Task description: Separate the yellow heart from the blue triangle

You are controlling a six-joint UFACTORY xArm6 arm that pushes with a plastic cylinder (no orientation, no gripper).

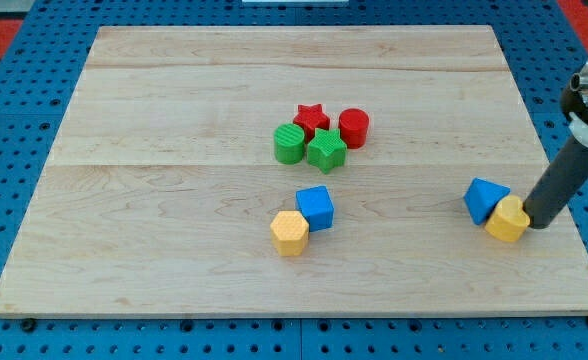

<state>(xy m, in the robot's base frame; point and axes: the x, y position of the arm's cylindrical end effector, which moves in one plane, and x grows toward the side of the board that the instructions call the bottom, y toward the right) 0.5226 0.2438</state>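
Note:
The yellow heart (508, 219) lies near the board's right edge, touching the blue triangle (485, 199) that sits just up and left of it. My tip (540, 223) is at the end of the dark rod, right beside the yellow heart on its right side, touching or nearly touching it.
A red star (311, 117), a red cylinder (353, 127), a green cylinder (289, 143) and a green star (326, 151) cluster in the middle. A blue cube (315, 207) touches a yellow hexagon (289, 232) below them. The wooden board's right edge (564, 215) runs just right of my tip.

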